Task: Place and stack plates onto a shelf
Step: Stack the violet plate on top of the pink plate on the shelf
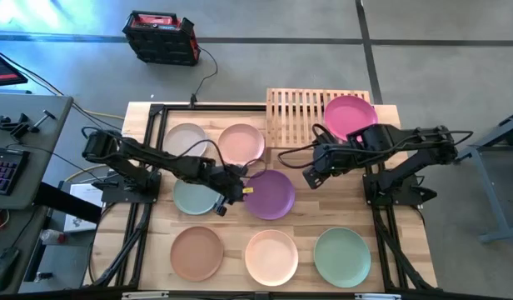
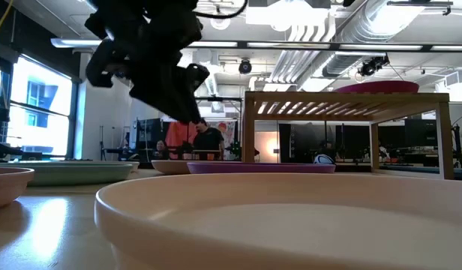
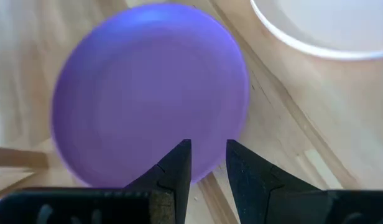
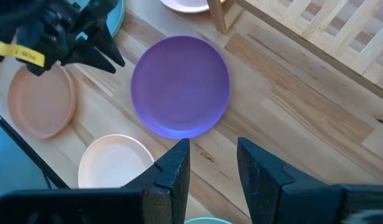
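My left claw (image 1: 232, 190) hangs at the edge of the purple plate (image 1: 269, 194), on the side facing the sage plate (image 1: 195, 197). In the left wrist view its two fingers (image 3: 176, 167) stand a narrow gap apart with nothing between them, tips over the plate's near rim; I cannot tell if they touch it. So the claw is released, holding nothing. The purple plate lies flat and face up on the surface (image 1: 406, 242), near the middle; being round, it has no long axis to speak of.

My right claw (image 1: 311, 175) hovers just off the shelf's front corner, to the other side of the purple plate and apart from it. Its fingers (image 4: 170, 168) are parted too, empty, with bare wood showing between them.

The shelf (image 1: 294, 117) stands at the back of the surface, slats running front to back, and the magenta plate (image 1: 350, 114) rests flat on its right end. Left of the shelf sit the beige plate (image 1: 186, 140) and pink plate (image 1: 241, 142). Along the front edge lie the tan plate (image 1: 196, 253), cream plate (image 1: 271, 257) and green plate (image 1: 342, 257), each apart from its neighbour.
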You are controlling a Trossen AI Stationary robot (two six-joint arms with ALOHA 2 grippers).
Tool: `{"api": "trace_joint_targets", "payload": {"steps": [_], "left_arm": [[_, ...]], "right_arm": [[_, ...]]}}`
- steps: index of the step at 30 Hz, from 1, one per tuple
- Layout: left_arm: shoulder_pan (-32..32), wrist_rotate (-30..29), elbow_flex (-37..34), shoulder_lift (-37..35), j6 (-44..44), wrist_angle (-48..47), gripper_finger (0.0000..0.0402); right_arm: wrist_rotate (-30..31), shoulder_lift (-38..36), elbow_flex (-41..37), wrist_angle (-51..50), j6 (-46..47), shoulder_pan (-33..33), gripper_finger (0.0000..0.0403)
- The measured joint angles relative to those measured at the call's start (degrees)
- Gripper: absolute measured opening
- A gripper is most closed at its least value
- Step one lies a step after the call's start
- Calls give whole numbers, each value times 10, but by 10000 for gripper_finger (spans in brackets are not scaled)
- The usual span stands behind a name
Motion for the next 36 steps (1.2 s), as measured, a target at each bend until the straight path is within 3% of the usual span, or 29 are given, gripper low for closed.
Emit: {"api": "trace_joint_targets", "payload": {"steps": [18,36], "left_arm": [[-22,-34,0,70,41,35,90],[-21,-35,0,87,61,47,90]], "right_arm": [[1,4,-1,0,-1,0,110],[-3,17,-1,-1,-3,0,110]]}}
